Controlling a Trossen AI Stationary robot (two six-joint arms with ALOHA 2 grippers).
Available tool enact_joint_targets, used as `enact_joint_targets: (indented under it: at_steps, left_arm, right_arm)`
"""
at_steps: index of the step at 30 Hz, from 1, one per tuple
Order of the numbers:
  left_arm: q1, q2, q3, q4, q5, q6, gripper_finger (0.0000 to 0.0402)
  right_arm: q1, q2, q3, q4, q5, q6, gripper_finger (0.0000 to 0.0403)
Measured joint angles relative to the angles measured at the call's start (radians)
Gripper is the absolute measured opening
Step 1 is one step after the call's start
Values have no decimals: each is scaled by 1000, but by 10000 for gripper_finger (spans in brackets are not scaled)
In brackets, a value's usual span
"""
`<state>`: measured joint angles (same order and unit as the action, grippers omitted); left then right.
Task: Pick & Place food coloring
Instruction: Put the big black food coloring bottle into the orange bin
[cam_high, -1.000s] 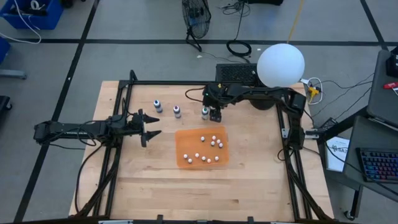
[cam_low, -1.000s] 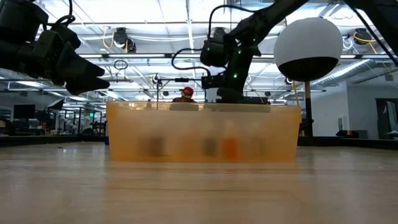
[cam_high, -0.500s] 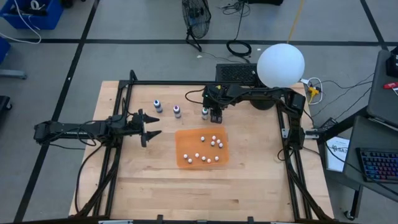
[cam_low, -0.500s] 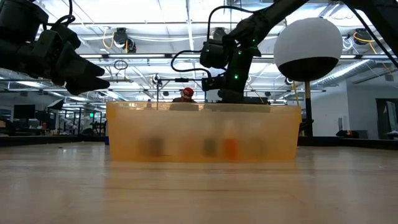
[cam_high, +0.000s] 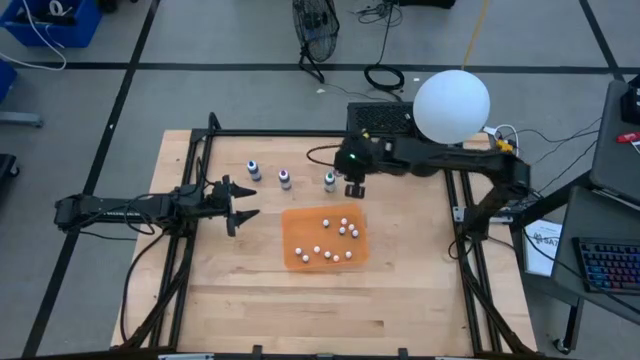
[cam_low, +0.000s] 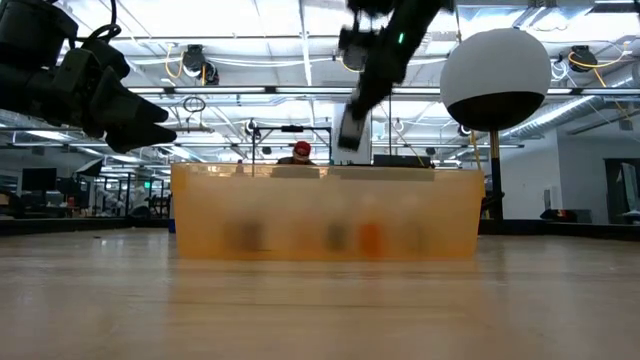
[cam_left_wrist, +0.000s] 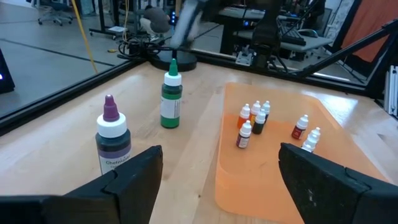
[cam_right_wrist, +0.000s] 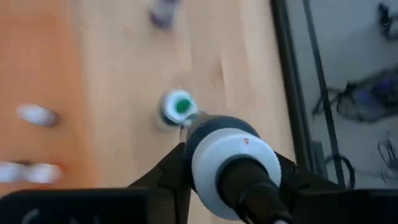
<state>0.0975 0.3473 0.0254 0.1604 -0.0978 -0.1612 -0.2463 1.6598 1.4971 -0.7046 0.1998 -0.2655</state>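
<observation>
Three food coloring bottles stand upright on their bases in a row on the wooden table: blue (cam_high: 253, 169), purple (cam_high: 284, 178) and green (cam_high: 329, 180). The purple bottle (cam_left_wrist: 112, 144) and the green bottle (cam_left_wrist: 171, 94) also show in the left wrist view. My right gripper (cam_high: 355, 187) is just right of the green bottle, above the table, shut on the fourth bottle (cam_right_wrist: 230, 163), which has a white collar and a black tip. My left gripper (cam_high: 240, 205) is open and empty at the table's left, pointing toward the row. My right gripper pinches the black-tipped bottle between its two fingers (cam_right_wrist: 169, 175), which stand on either side of its body just under the white collar (cam_right_wrist: 214, 149). The fingers come from above, pointing down. The bottle is lifted clear of the table, cap up, above the green bottle (cam_right_wrist: 177, 107).
An orange tray (cam_high: 296, 256) with several tiny white-capped bottles lies in the middle of the table, just near of the row. A white globe (cam_high: 451, 103) stands at the far right. Black frame rails (cam_high: 190, 240) run along the table's edges. A person (cam_low: 301, 151) shows far behind.
My right gripper has gone up from the table with the black-tipped bottle, which now hangs clear above the tray's rim in the low view. The right arm has swung its elbow toward the table's right. The other three bottles have stayed in place.
</observation>
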Motion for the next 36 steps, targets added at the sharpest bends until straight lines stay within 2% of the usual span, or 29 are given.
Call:
enact_joint_targets:
  at_steps: [5,9,13,25,32,36]
  left_arm:
    - [0,0,0,0,0,0,313]
    - [0,0,0,0,0,0,320]
    - [0,0,0,-2,0,0,323]
    - [0,0,0,0,0,0,324]
    - [0,0,0,0,0,0,324]
    - [0,0,0,0,0,0,324]
  right_arm:
    - [131,-74,1,-78,-21,116,117]
    - [227,-57,-9,-164,-20,182,117]
    - [280,-45,-62,-148,-18,206,117]
    - [242,-43,-229,-32,-21,254,117]
    - [210,-43,-298,57,-98,255,117]
    - [193,-43,-315,82,-100,249,117]
